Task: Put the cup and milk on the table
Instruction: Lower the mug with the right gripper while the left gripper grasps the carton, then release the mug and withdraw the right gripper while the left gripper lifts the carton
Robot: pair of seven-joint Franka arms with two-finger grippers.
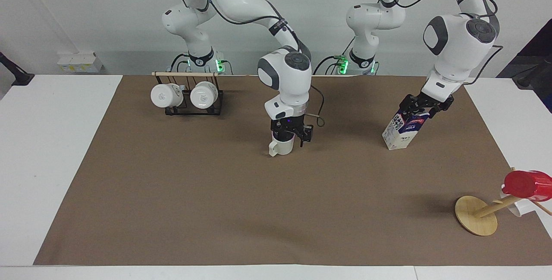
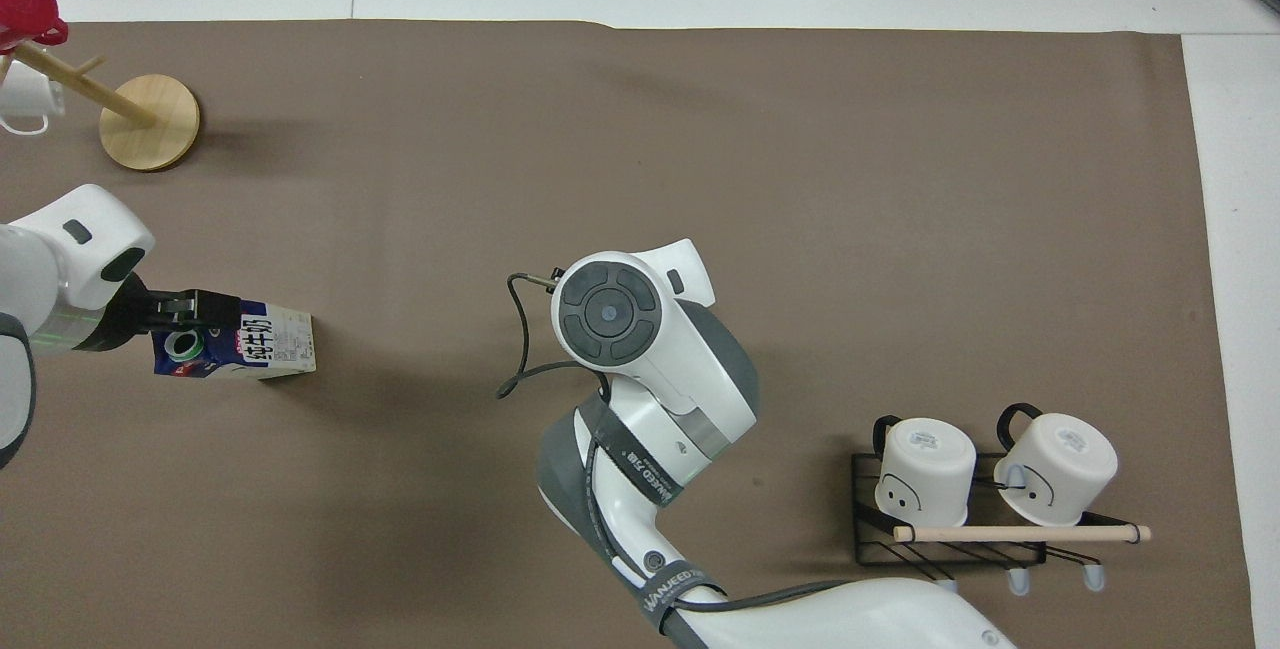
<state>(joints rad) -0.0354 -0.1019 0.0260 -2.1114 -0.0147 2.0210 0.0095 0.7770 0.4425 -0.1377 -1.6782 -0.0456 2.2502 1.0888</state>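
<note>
High facing camera looks across the table (image 1: 26, 150) at both robots, overhead camera stares steeply down from their end, and both share the brown paper sheet (image 1: 215, 202), half a turn apart.

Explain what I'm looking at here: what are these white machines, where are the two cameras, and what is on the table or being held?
These are two robot arms, each ending in a two-finger gripper. One picture is taken from across the table, facing the arms. The other looks down from above the robots' own end, so its sides are swapped.

The table is white with a brown paper sheet. The right gripper is at the rim of the cup with its fingers open, and the cup stands on the paper. The left gripper is at the top of the milk, which also stands on the paper. I cannot tell whether it grips the carton.

Near the right arm's base a wire rack holds two white mugs. At the left arm's end, farther from the robots, a wooden stand carries a red cup.
</note>
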